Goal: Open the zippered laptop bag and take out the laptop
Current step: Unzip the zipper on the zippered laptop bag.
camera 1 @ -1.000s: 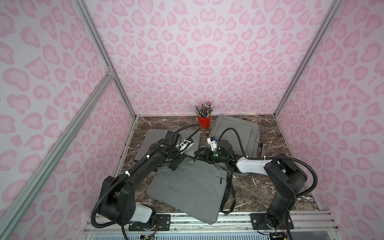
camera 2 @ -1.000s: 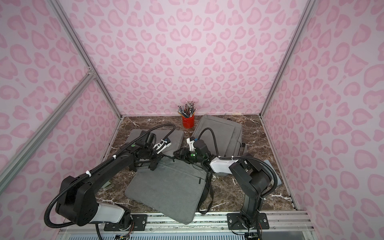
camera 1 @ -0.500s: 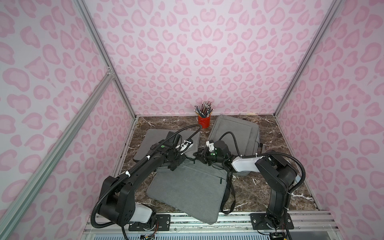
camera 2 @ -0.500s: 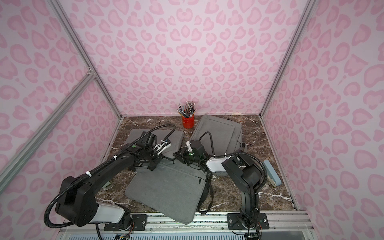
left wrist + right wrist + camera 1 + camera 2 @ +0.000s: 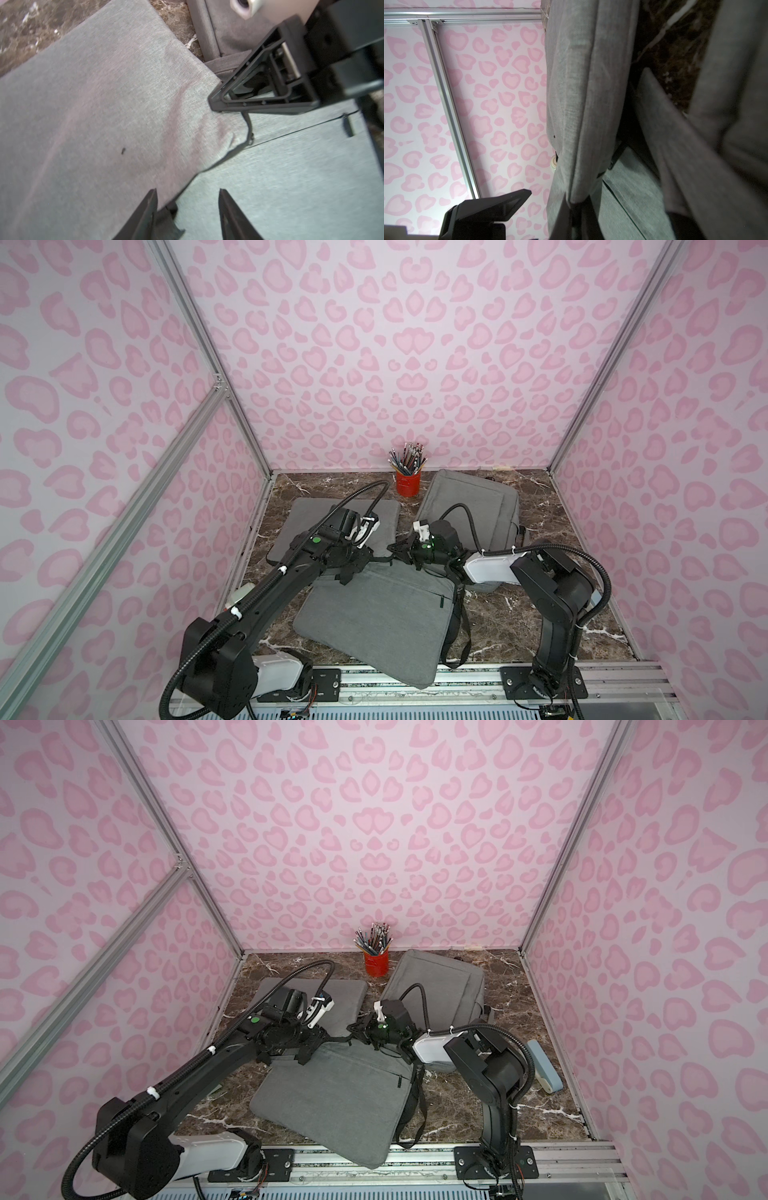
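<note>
My right gripper [image 5: 215, 105], open a second ago, is now clenched on the cloth at the near right corner of the back-left grey bag. My left gripper [image 5: 187, 192], lately pinched, now stands released and empty just left of it. The bag lies left of centre with the laptop unseen, presumably still inside.
</note>
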Controlling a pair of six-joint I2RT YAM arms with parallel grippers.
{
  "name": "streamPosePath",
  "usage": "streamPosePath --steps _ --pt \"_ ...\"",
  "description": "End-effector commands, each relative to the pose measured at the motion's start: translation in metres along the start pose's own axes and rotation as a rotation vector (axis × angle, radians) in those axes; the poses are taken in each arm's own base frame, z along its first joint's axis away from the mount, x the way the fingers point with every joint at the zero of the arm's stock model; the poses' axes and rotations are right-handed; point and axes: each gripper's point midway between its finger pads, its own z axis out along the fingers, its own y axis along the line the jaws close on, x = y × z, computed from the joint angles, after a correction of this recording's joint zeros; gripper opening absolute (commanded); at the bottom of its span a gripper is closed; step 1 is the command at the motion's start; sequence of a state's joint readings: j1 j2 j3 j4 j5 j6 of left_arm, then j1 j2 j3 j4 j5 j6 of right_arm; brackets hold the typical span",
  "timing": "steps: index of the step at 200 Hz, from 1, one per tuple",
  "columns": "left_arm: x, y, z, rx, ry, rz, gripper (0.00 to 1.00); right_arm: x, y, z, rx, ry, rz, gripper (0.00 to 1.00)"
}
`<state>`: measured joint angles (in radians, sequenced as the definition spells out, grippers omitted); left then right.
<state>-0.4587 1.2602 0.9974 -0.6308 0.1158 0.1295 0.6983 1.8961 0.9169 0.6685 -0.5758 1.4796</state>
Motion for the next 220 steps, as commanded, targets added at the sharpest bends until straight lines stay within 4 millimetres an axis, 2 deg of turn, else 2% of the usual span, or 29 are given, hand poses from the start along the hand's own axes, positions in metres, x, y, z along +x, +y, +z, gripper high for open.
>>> streamPosePath --steps 1,58,94,109,154,220 --pt "0.002 -0.017 -0.009 0.042 -0.048 -0.165 0.53 -0.003 0.028 -0.001 -0.096 -0.013 -0.029 0.0" --pt "0.004 -0.049 -0.019 0.021 -0.17 -0.307 0.56 0.002 0.035 -0.004 -0.1 -0.01 -0.015 0.0" --pt "0.002 -0.067 -0.003 0.001 -0.232 -0.321 0.57 0.006 0.04 -0.003 -0.101 -0.003 -0.011 0.0" --pt "-0.005 -0.073 0.002 -0.006 -0.265 -0.309 0.57 0.01 0.041 -0.003 -0.109 0.007 -0.003 0.0" --pt "-0.026 -0.075 0.021 -0.031 -0.34 -0.33 0.54 0.017 0.041 -0.002 -0.111 0.017 0.016 0.0" --pt "-0.018 -0.07 0.041 -0.069 -0.359 -0.372 0.47 0.018 0.038 -0.005 -0.104 0.01 0.025 0.0"
